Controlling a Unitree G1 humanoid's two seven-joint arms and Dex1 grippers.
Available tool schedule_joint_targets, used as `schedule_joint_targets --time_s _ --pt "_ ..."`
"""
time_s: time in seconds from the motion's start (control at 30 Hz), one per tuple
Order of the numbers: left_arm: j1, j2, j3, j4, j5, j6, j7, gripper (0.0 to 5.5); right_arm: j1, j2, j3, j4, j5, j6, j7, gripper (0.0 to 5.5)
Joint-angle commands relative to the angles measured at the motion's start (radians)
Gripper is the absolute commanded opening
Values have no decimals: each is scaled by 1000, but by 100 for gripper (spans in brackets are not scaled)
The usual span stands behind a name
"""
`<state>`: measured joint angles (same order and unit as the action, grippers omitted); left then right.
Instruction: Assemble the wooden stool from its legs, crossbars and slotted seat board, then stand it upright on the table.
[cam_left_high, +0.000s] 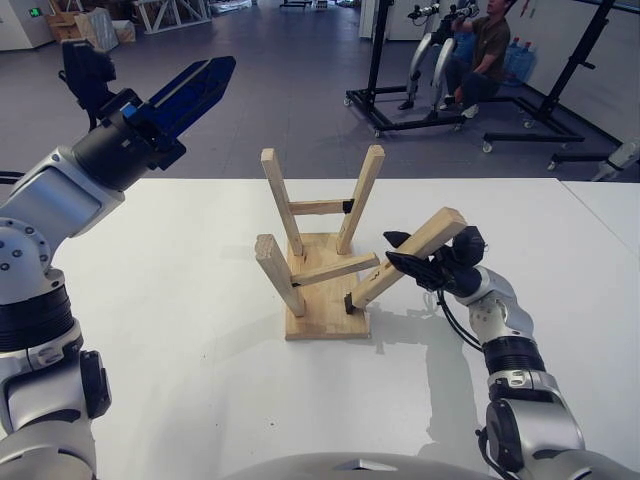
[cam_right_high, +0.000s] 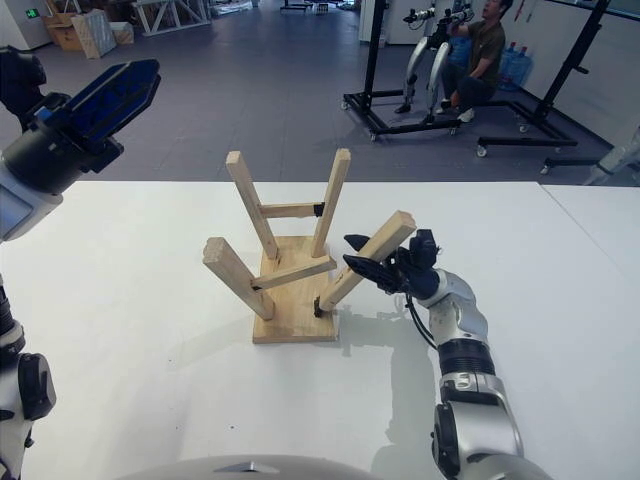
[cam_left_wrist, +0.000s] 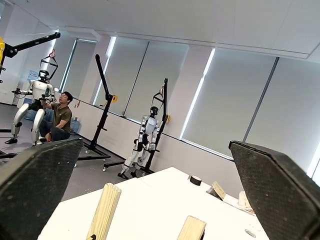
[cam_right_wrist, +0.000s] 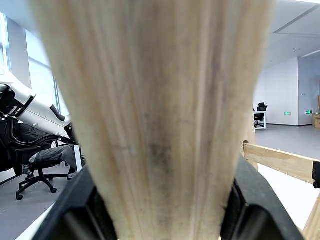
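The stool (cam_left_high: 322, 262) sits upside down in the middle of the white table (cam_left_high: 170, 300), with the seat board (cam_left_high: 325, 323) flat on the surface and four legs pointing up. At the far side, the far-left leg (cam_left_high: 282, 200) and far-right leg (cam_left_high: 360, 198) splay outward, joined by a short crossbar (cam_left_high: 318, 208). Nearer in, the near-left leg (cam_left_high: 278, 273) tips toward the left. A second crossbar (cam_left_high: 335, 269) runs from it across toward the near-right leg (cam_left_high: 436, 231), which leans well out to the right.

And there's the right gripper (cam_left_high: 392, 249), low over the table just right of the board, with its fingers (cam_right_wrist: 75, 212) clamped on that leaning near-right leg about halfway up. The right wrist view is right up against the wood grain, a dark finger on each side of the leg.

Up on the far left, the left gripper (cam_left_high: 205, 80) hangs high in the air, well apart from the stool and holding nothing. Its fingers (cam_left_wrist: 40, 185) stand wide apart, and the left wrist view shows the tops of two legs in the gap between them.
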<state>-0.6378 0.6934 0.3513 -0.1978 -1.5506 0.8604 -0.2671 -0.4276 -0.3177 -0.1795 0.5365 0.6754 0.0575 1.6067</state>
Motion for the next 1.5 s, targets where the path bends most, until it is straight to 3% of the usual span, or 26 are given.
schedule_joint_targets --time_s 0.03,0.63,0.9,1.2,1.5 --pt "-14 3 -8 -8 4 19 5 536 -2 -10 19 -3 -21 -24 6 206" --pt "10 -17 -10 -44 -2 14 17 536 -38 -108 188 -78 24 -45 8 206" --pt "-9 -17 -32 -94 8 7 50 536 10 -76 195 -112 -74 -153 -35 206" --pt "-6 -17 -99 -206 62 4 83 536 63 -35 189 -191 -103 -142 -140 206" --pt "-5 11 -271 -245 341 55 71 536 53 -7 208 -325 -118 -52 -271 206"
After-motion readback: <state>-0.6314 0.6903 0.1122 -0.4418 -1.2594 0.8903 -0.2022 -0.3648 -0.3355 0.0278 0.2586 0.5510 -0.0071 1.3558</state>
